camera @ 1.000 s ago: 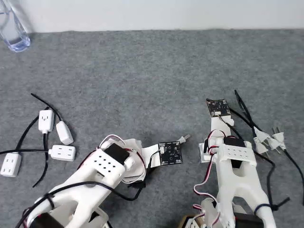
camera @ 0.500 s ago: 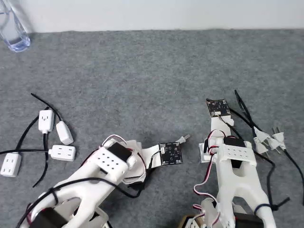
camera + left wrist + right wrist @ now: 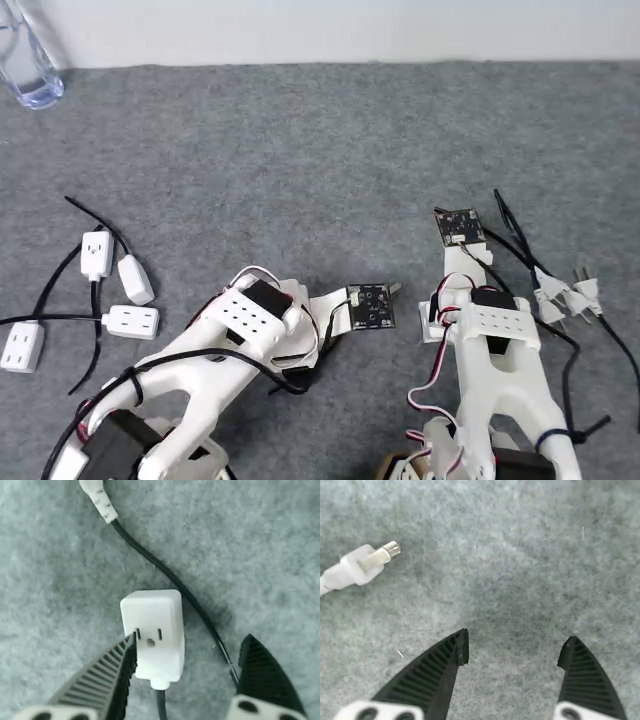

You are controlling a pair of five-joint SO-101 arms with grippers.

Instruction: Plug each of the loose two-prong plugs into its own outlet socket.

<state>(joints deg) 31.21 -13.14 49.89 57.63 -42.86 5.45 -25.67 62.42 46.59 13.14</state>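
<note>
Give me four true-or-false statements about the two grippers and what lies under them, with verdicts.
1. The left gripper is open, with a white outlet socket between its fingers. True.
2. The right gripper is shut on a plug. False: it is open over bare carpet, and the white plug lies apart from it.
3. That socket already has a plug in it. False: its slots are empty.
4. A black cord runs across the carpet beside the socket. True.
</note>
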